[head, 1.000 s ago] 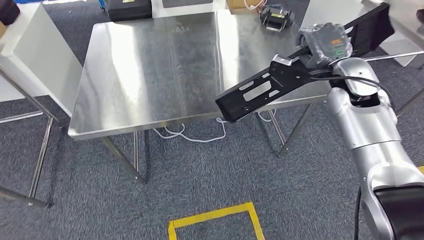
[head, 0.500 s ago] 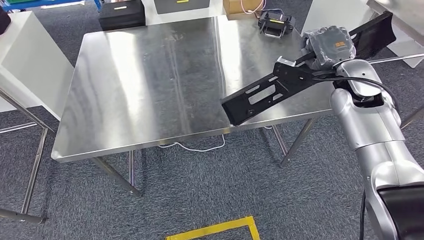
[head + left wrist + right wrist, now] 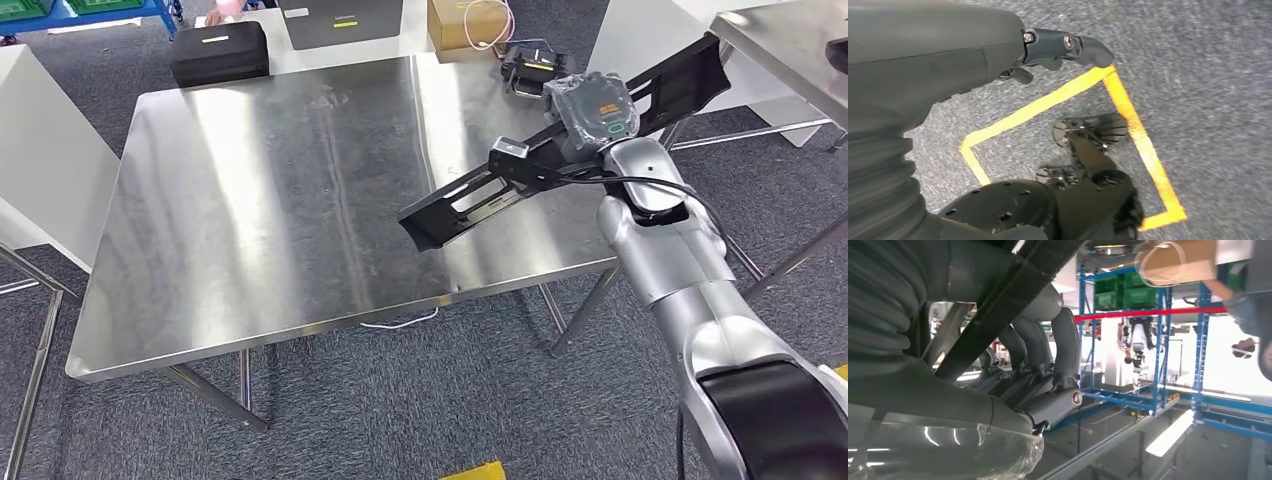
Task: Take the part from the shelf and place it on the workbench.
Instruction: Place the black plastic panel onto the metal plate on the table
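Carried further over the desk (image 3: 250,200) since earlier: long black part (image 3: 480,195), gripped in right hand (image 3: 592,105); left hand (image 3: 1058,47) loosely spread, holding nothing.

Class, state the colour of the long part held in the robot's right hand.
Black; the part, held by the right hand, shows best in the head view.

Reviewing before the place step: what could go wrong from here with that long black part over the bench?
1. The right hand holds the long black part away from its lower end, which hangs tilted over the workbench; that end may strike first and scrape or pivot.
2. The part's upper end reaches past the bench's right edge, so released as it lies it could tip off.
3. A black device sits at the far edge near the hand; a swing might clip it.
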